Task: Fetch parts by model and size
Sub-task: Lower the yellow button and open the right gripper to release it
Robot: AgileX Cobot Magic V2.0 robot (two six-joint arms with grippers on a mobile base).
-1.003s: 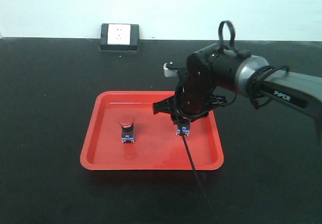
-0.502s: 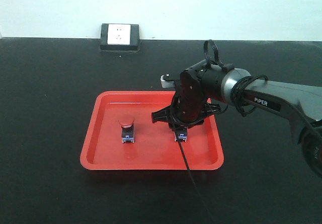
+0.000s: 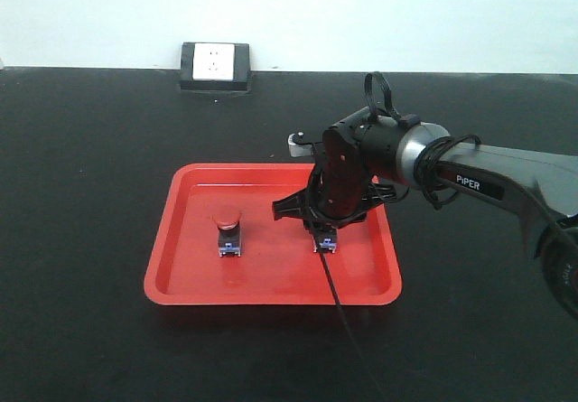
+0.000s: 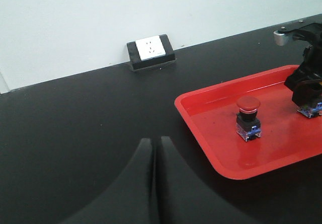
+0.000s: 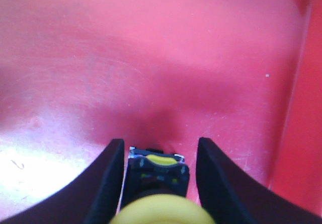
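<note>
Two push-button switches stand in one red tray (image 3: 181, 266) on the black surface (image 3: 81, 194); one white wall socket (image 3: 215, 62) sits at the tray's 11 o'clock, against the wall.

The red-capped switch (image 3: 228, 233) stands upright in the tray's left half, its long axis vertical, cap up and blue-grey base on the tray floor, with nothing touching it.

The left claw (image 4: 153, 153) hovers over bare surface well apart from the tray, at its 8 o'clock in the left wrist view; its two dark fingers are pressed together, holding nothing.

The yellow-capped switch (image 5: 157, 183) stands upright at 3 o'clock of the red one, in the tray's right half, cap pointing up toward the wrist camera. The right claw (image 5: 157, 176) straddles it from above, parted slightly wider than the switch body, with a dark finger (image 5: 108, 183) on each side. Narrow gaps show beside the body, so whether the fingers touch it cannot be told.
</note>
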